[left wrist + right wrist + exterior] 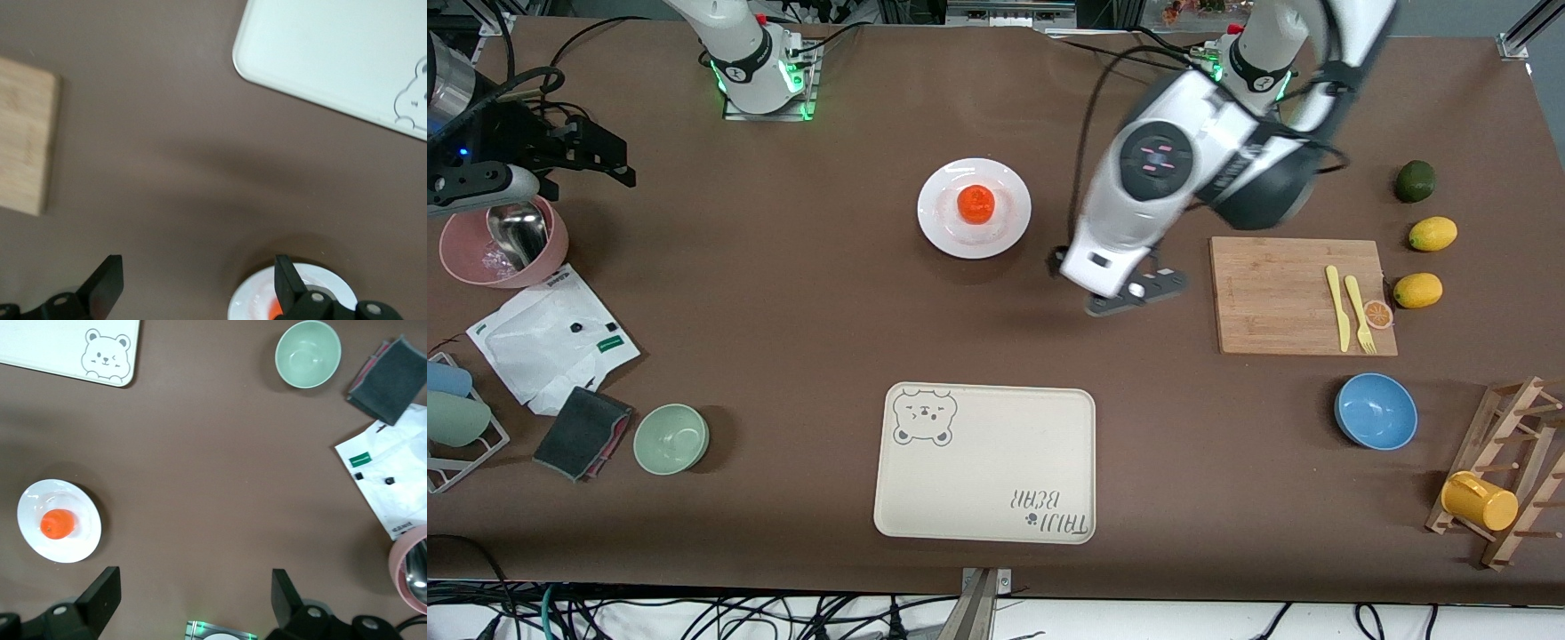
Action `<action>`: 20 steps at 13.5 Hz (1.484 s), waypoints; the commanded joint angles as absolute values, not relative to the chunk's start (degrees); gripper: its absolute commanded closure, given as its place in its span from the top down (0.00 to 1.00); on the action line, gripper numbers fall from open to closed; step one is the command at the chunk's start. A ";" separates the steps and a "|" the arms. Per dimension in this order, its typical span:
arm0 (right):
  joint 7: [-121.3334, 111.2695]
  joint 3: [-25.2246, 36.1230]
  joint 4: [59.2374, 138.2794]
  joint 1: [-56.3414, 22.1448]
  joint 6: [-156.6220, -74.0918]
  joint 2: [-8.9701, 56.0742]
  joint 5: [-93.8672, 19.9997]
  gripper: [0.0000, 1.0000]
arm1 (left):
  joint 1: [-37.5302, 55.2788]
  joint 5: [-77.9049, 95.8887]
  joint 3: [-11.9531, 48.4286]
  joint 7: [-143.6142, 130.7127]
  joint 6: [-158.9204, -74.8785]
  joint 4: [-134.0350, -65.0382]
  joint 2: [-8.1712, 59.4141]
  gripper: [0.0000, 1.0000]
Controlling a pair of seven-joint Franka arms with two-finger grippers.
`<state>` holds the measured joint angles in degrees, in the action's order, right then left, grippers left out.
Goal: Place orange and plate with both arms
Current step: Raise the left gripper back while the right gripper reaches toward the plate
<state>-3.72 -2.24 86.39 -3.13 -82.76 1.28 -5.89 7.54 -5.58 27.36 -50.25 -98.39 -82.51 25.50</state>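
The orange (pixel 975 204) sits on the plate (pixel 947 238) at the front view's upper centre — the left gripper (pixel 1129 289), fingers spread and empty, hangs over bare table beside it, while the right gripper (pixel 193 600) waits, likewise spread.

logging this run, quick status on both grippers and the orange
Left gripper open, empty, over bare table between plate and cutting board. Right gripper open, empty, waiting. Orange sits on the plate. Nothing in the way.
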 commanded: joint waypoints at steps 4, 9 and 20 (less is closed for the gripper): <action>-4.13 -2.29 87.19 -5.00 -85.07 4.21 -11.86 1.00 | -5.52 -5.98 28.48 -27.55 -90.45 -80.78 20.93 1.00; -4.57 -2.37 87.28 -7.03 -87.89 9.75 -17.13 1.00 | -10.55 -5.89 27.17 -13.65 -82.71 -74.97 19.00 1.00; -14.84 -3.25 100.27 -8.35 -103.35 17.93 -36.38 1.00 | 1.32 2.71 0.19 -8.09 -93.25 -94.47 1.15 1.00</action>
<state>-12.06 -3.20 97.10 -8.60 -100.69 18.15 -33.53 -0.51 0.05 3.82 -9.56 -90.48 -87.09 6.51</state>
